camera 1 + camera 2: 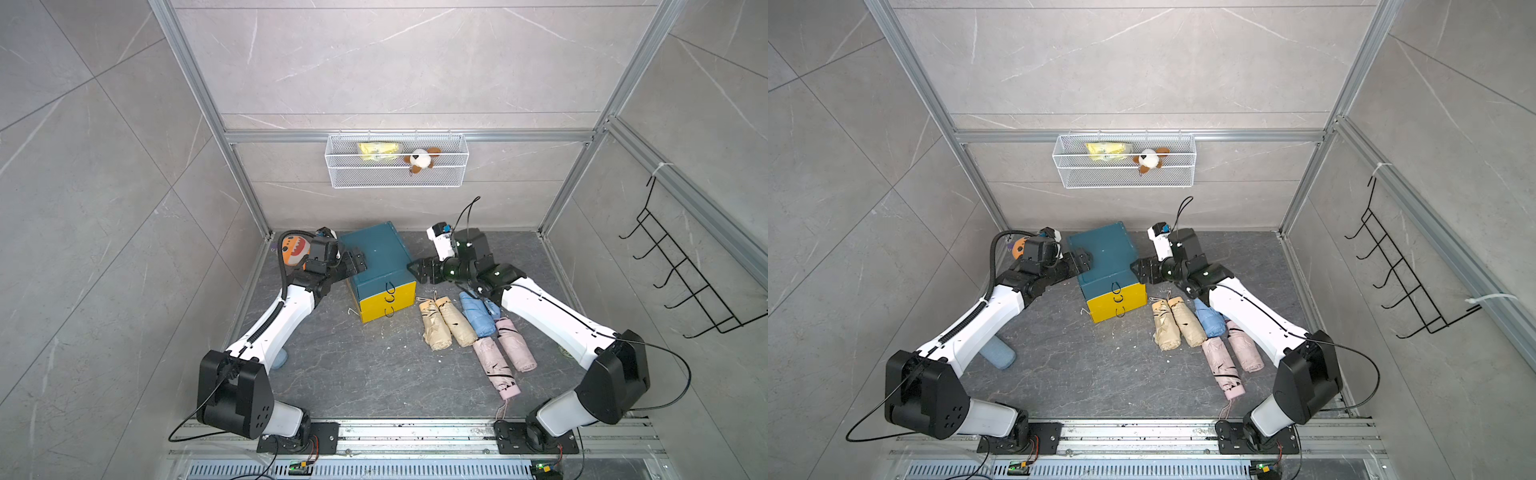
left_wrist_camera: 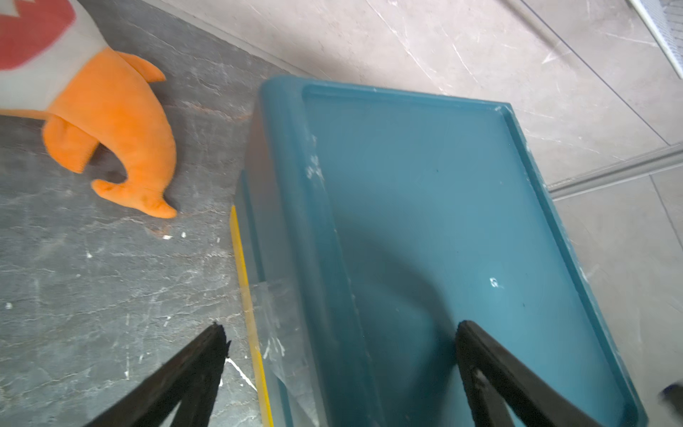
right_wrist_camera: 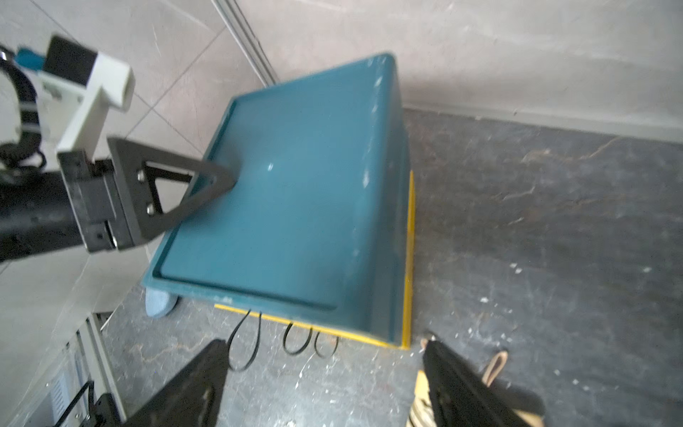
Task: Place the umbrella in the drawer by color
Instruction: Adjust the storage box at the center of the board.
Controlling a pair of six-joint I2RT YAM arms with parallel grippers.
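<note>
The drawer unit (image 1: 376,253) is a teal box with a yellow front (image 1: 388,305) and black loop handles (image 3: 244,342); its drawers are shut. On the floor to its right lie two beige umbrellas (image 1: 444,322), a blue umbrella (image 1: 478,316) and two pink umbrellas (image 1: 505,357). Another blue umbrella (image 1: 998,353) lies under my left arm. My left gripper (image 2: 340,329) is open and straddles the box's top left edge, one finger over the lid. Open too, my right gripper (image 3: 325,344) hovers over the floor by the box's front right corner.
An orange plush toy (image 1: 293,249) lies at the back left beside the box. A white wire basket (image 1: 397,174) on the back wall holds a yellow packet and a small plush dog. A black hook rack (image 1: 681,274) hangs on the right wall.
</note>
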